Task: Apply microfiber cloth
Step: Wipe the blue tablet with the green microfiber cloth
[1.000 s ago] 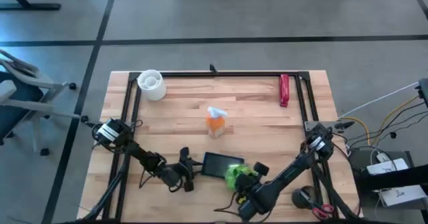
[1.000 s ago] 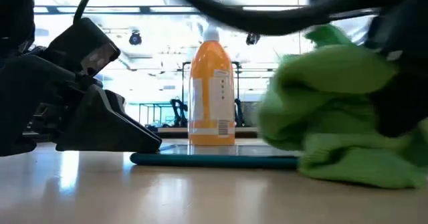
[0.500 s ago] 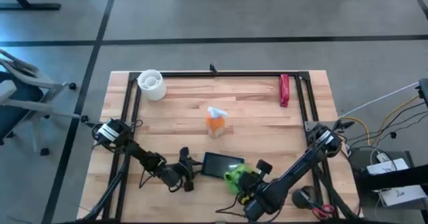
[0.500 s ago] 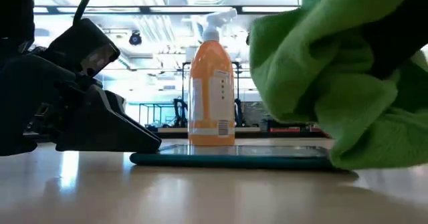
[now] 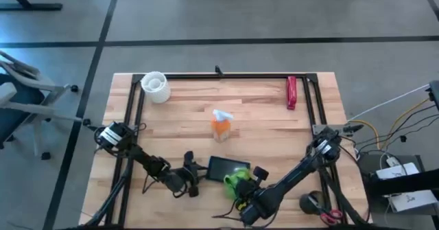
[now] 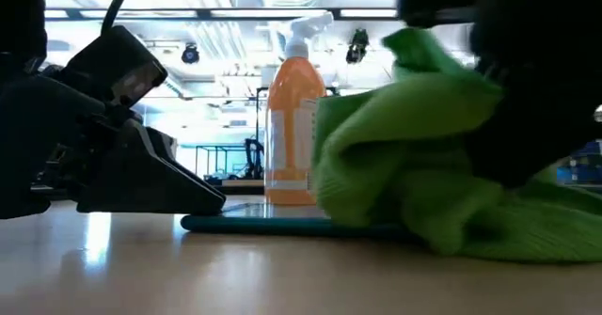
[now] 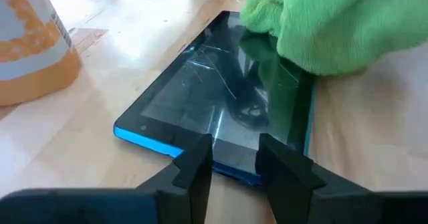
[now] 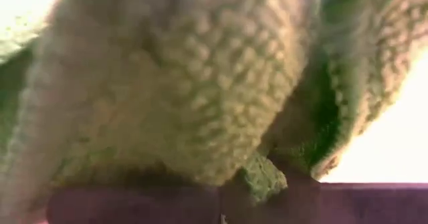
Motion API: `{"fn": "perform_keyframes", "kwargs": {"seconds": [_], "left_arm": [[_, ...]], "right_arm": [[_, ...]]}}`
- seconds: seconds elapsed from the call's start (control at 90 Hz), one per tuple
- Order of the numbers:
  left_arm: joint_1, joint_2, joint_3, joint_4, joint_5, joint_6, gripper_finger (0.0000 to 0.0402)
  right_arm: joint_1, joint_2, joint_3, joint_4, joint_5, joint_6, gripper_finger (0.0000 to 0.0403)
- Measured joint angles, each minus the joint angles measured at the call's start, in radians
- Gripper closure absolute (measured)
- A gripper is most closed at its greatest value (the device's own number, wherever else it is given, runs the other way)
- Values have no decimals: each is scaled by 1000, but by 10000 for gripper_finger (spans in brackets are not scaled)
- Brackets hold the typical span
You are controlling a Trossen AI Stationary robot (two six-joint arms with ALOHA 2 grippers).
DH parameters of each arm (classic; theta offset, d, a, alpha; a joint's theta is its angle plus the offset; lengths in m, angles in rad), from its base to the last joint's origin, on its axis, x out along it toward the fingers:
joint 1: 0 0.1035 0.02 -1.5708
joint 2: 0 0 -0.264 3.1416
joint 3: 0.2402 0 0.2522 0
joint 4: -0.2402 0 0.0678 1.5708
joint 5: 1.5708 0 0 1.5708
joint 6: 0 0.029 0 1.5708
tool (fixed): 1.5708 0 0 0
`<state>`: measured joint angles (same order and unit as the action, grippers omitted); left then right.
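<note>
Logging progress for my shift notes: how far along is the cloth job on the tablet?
Done: the right gripper has the bunched lime-green microfiber cloth in its jaws. In hand: the cloth rests on one end of the flat black blue-edged tablet, whose edge the left gripper pins at the table. Left: most of the glass is uncovered, with streaks visible, so the greater part of the screen remains.

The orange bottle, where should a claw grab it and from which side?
Grip the orange bottle around its straight body, coming in level from the table's open far side. It stands upright, its white sprayer top looks awkward, and the cloth and tablet crowd its near side.
</note>
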<state>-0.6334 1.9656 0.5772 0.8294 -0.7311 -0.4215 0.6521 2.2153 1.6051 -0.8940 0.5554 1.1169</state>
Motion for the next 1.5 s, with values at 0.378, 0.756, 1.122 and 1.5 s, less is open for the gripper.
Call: {"fn": "perform_keyframes", "kwargs": {"seconds": [0.378, 0.756, 1.122, 1.5], "left_arm": [[1, 0, 9, 1, 8, 20, 303], [0, 0, 9, -1, 9, 20, 303], [0, 0, 10, -2, 15, 17, 303], [0, 0, 10, -1, 13, 9, 303]], "right_arm": [[-99, 11, -2, 264, 19, -232, 403], [-171, 1, -4, 425, 3, -449, 403], [-76, -166, 8, -66, 15, -204, 403], [-2, -124, -14, -293, -34, 90, 403]]}}
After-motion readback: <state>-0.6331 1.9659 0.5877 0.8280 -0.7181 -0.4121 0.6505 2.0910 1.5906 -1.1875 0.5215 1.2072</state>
